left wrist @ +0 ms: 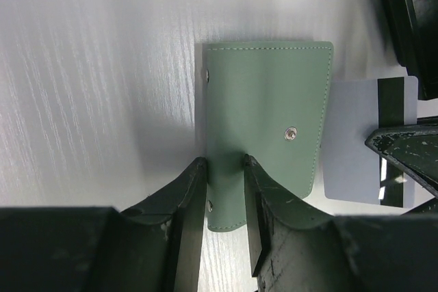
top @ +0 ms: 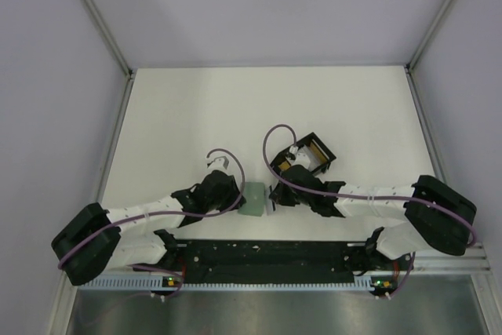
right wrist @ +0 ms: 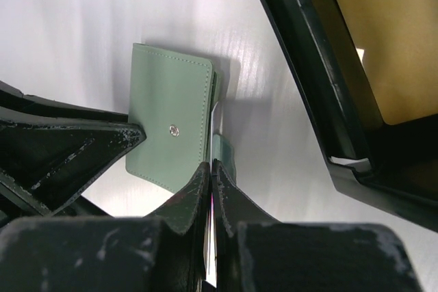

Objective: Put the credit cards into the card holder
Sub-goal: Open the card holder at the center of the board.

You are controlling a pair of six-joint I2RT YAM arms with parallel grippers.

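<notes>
1. Lying flat and closed on the table (left wrist: 89, 66), the sage-green card holder (left wrist: 267, 100) sits between the two grippers, just beside a black box (right wrist: 301, 66).
2. It looks light, thin and soft-skinned, so it will likely slide or flex if a card is pushed against it without bracing.
3. The left gripper (left wrist: 224, 182) has its jaws drawn narrow around the holder's near left edge. Whether they pinch it firmly I cannot tell.
4. That edge seems the sensible hold, since it leaves the opposite, open side free.
5. The right gripper (right wrist: 212, 169) is clamped on a pale credit card (left wrist: 356, 135) with a dark stripe, its free end at the holder's right edge. Whether it has entered a slot is hidden.
6. The card looks stiff, slick and thin, so gripping it across the flat faces suits it. It could slip or bow under force.
7. No brand or writing is readable. The holder shows only a metal snap stud (left wrist: 291, 133).
</notes>
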